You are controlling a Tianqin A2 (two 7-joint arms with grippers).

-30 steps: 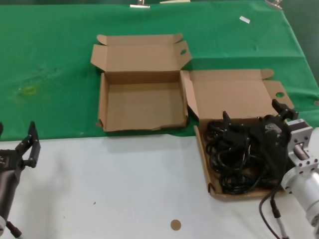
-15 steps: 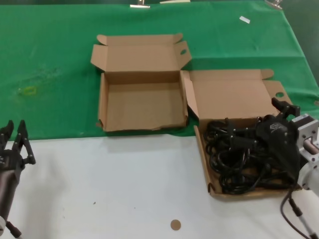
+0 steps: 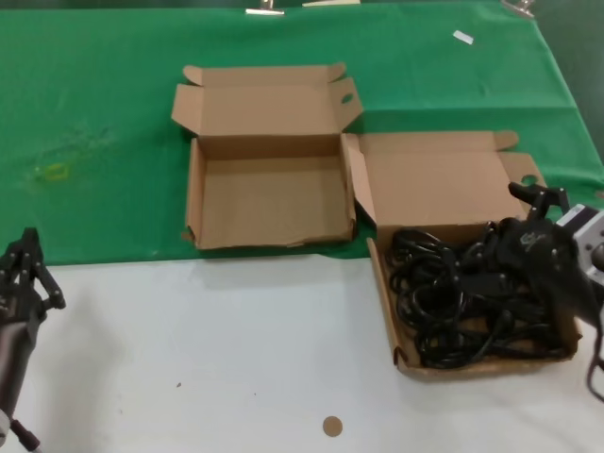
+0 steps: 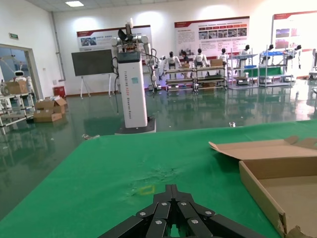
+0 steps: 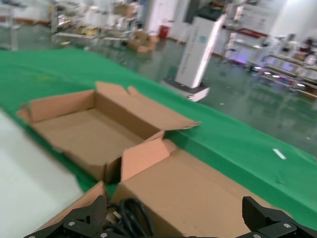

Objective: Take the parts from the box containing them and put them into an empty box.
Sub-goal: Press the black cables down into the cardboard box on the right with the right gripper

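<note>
Green cloth (image 3: 113,113), two cardboard boxes (image 3: 269,193), tangled cords (image 3: 453,302)

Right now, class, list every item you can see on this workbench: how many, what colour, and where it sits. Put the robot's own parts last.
Black coiled power cords: a tangled heap, count unclear, black, inside the skewed shallow cardboard box.
Skewed shallow brown cardboard box: one, brown, right side, lid open.
Taller-walled brown cardboard box: one, brown, centre, on the green cloth, nothing inside it.
Green cloth: one, green, far half of the table.
White tabletop: one, white, near half.
Small round brown disc: one, brown, near edge.
Left pincer: black, shut, near left, idle.
Right pincer: black, open over the cords.
</note>
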